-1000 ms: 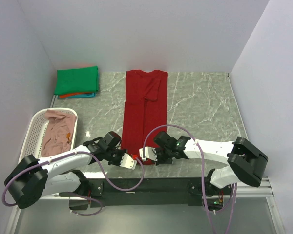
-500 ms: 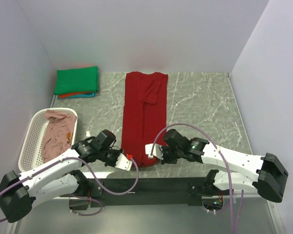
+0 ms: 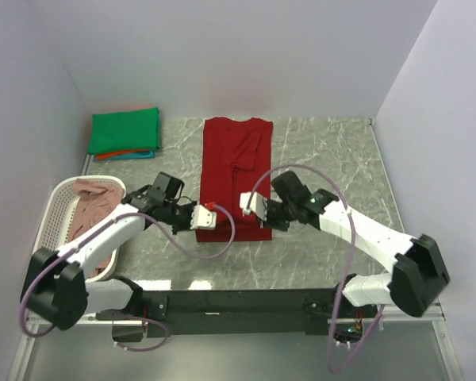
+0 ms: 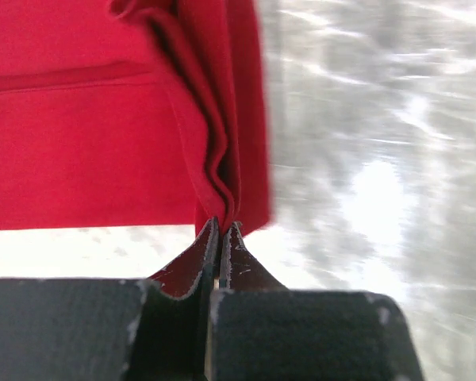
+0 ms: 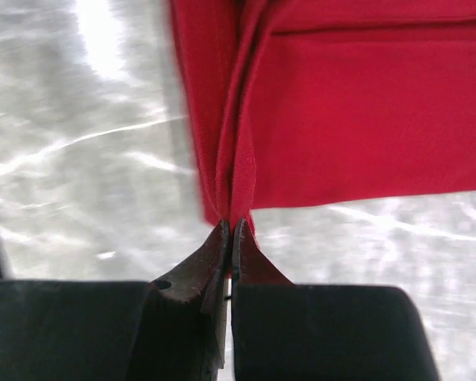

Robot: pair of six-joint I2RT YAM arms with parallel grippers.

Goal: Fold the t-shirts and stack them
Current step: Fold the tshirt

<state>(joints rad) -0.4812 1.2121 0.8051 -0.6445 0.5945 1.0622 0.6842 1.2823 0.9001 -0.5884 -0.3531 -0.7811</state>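
A dark red t-shirt [image 3: 234,171] lies folded into a long strip on the marble table, collar at the far end. Its near end is lifted and doubled back over the strip. My left gripper [image 3: 213,208] is shut on the near left corner of the hem; the pinched cloth [image 4: 222,182] shows in the left wrist view above the gripper [image 4: 223,227]. My right gripper [image 3: 244,208] is shut on the near right corner; the cloth [image 5: 230,175] bunches above the gripper [image 5: 231,225]. A stack of folded shirts, green [image 3: 125,131] on top of orange-red and teal, sits far left.
A white lattice basket [image 3: 54,208] at the left edge holds a dusty pink shirt [image 3: 95,210]. White walls close in the far side and both sides. Grey marble tabletop [image 3: 325,159] lies to the right of the red shirt.
Both grippers have carried the red shirt's near hem away from the table's front edge toward the far side, folding the lower part over the strip. The shirt now looks shorter.
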